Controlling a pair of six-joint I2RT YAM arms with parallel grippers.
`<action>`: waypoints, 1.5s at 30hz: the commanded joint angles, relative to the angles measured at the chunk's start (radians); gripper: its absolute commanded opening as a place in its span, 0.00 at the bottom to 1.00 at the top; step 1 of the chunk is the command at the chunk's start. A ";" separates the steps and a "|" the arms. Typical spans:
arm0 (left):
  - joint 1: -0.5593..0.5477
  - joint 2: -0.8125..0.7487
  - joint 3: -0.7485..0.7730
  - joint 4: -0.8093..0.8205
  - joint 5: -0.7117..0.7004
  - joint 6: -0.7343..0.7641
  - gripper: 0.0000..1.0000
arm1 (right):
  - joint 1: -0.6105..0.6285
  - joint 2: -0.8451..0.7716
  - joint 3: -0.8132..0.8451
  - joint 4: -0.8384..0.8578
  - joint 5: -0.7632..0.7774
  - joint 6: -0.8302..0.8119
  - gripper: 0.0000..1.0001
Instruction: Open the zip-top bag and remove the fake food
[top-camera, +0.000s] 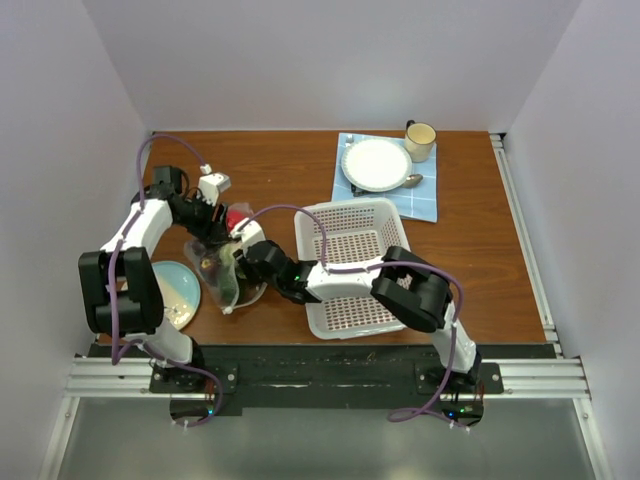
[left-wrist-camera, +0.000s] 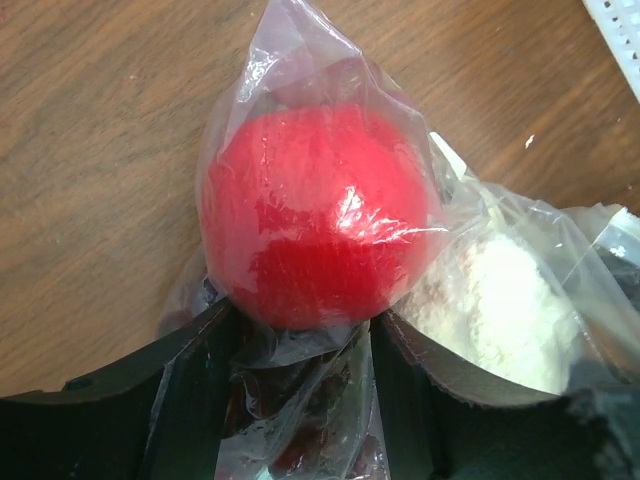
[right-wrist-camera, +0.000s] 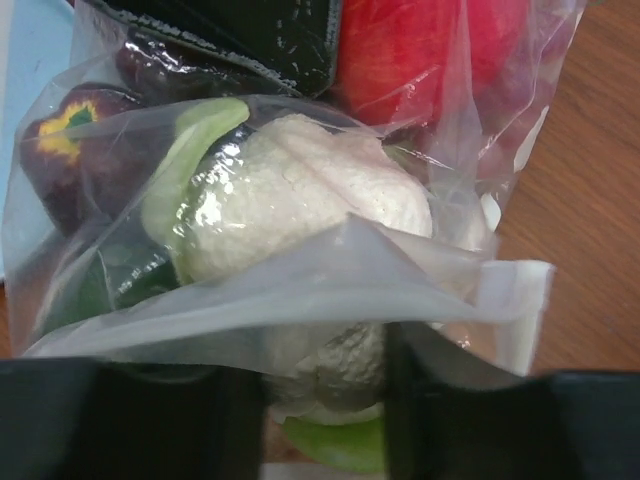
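Note:
The zip-top bag (top-camera: 222, 275) lies at the table's front left, bunched up between both grippers. My left gripper (top-camera: 222, 232) comes from the far side. In the left wrist view its jaws (left-wrist-camera: 305, 340) pinch bunched plastic just below the red ball-like fruit (left-wrist-camera: 315, 215), which sits inside the bag. My right gripper (top-camera: 250, 252) comes from the near right. In the right wrist view it (right-wrist-camera: 325, 375) sits under a loose flap of the bag (right-wrist-camera: 300, 290), closed round the cream-white lumpy piece (right-wrist-camera: 290, 190). Green pieces (right-wrist-camera: 185, 160) and a dark purple piece (right-wrist-camera: 70, 140) are also in the bag.
A white perforated basket (top-camera: 350, 262) stands just right of the bag, under the right arm. A pale blue plate (top-camera: 182, 290) lies left of the bag. At the back, a white plate (top-camera: 377, 163), spoon (top-camera: 412, 181) and cup (top-camera: 420, 140) rest on a blue cloth.

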 joint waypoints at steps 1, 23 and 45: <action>-0.020 -0.012 -0.041 0.005 -0.027 0.009 0.56 | 0.006 -0.094 -0.069 -0.009 -0.047 0.040 0.07; -0.029 0.014 -0.013 0.073 -0.079 -0.066 0.40 | 0.000 -0.853 -0.474 -0.125 -0.113 0.055 0.08; 0.344 0.001 0.474 -0.293 0.036 0.110 0.36 | 0.008 0.015 0.370 -0.161 -0.261 -0.037 0.00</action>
